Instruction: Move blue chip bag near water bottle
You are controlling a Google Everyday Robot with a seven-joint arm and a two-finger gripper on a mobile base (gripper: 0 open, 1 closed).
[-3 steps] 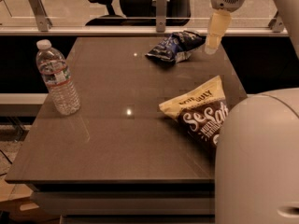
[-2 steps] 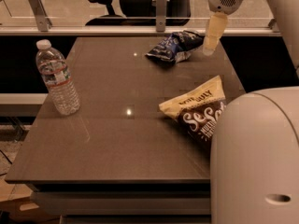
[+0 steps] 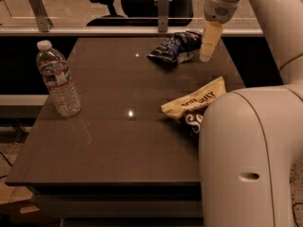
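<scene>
At the far right corner of the table: gripper, pale yellow, pointed straight down from a white wrist at the top of the view. Hangs just beside the right end of the blue chip bag, tip low over the wood; touching it or not, cannot tell. Open or closed, cannot tell either; nothing visibly held. Down the right edge and across the foreground: the bulky white arm, in front of the table's near right corner.

Against a second ago: sits a little further left and lower, closer to the bag. Foreground arm segment reaches further left too and hides more of the yellow-and-brown bag. Blue chip bag in the same spot, crumpled, at the far edge right of centre. Water bottle also unmoved, upright near the left edge, white cap on, well apart from the blue bag.

Underneath: dark brown tabletop with two small glints of light, yellow-and-brown bag lying flat at the right. Behind the far edge: a pale rail with metal posts, and past that a black office chair on a light floor.
</scene>
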